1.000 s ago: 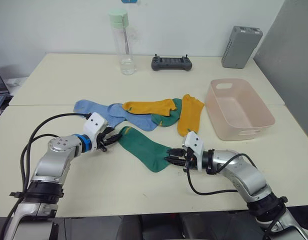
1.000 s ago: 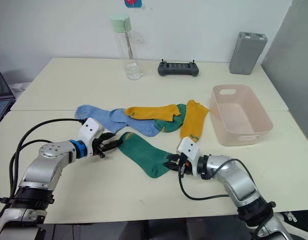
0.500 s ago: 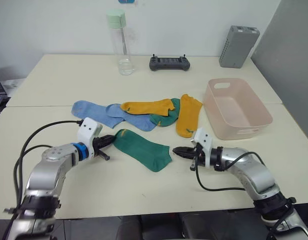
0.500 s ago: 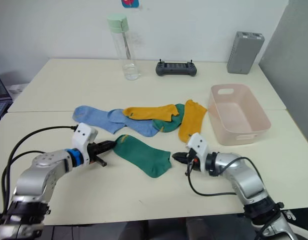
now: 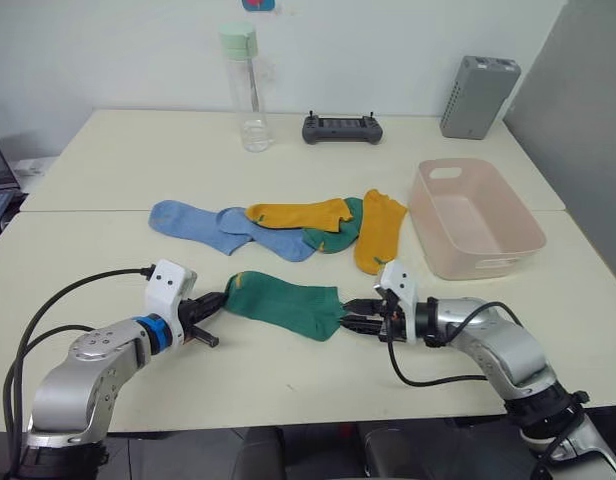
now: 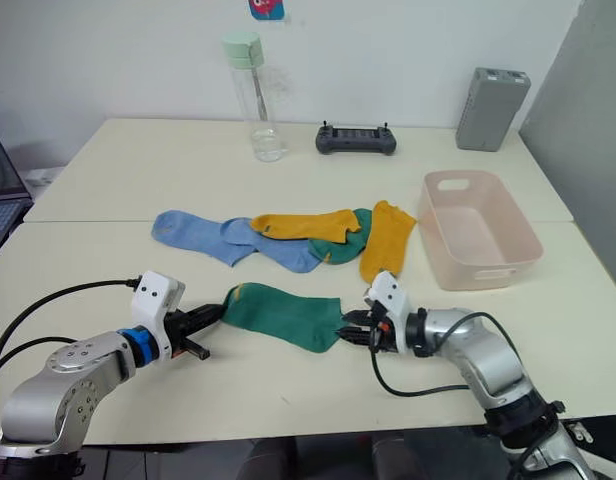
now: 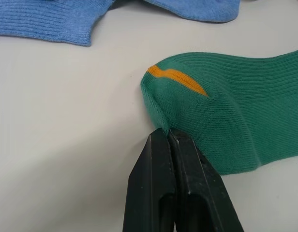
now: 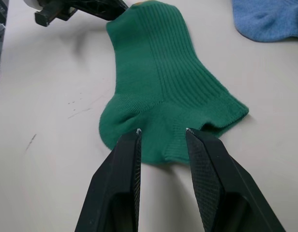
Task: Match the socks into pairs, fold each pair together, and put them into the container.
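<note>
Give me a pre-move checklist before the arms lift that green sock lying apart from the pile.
1. Left gripper shut on the dark green fabric sock at its toe end: ok.
2. Right gripper holding the sock's cuff end: not ok, fingers open at its edge.
3. Sock free of the other socks: ok.
4. Second dark green sock free: not ok, under the mustard-yellow socks.
5. Pale pink plastic tub empty: ok.
</note>
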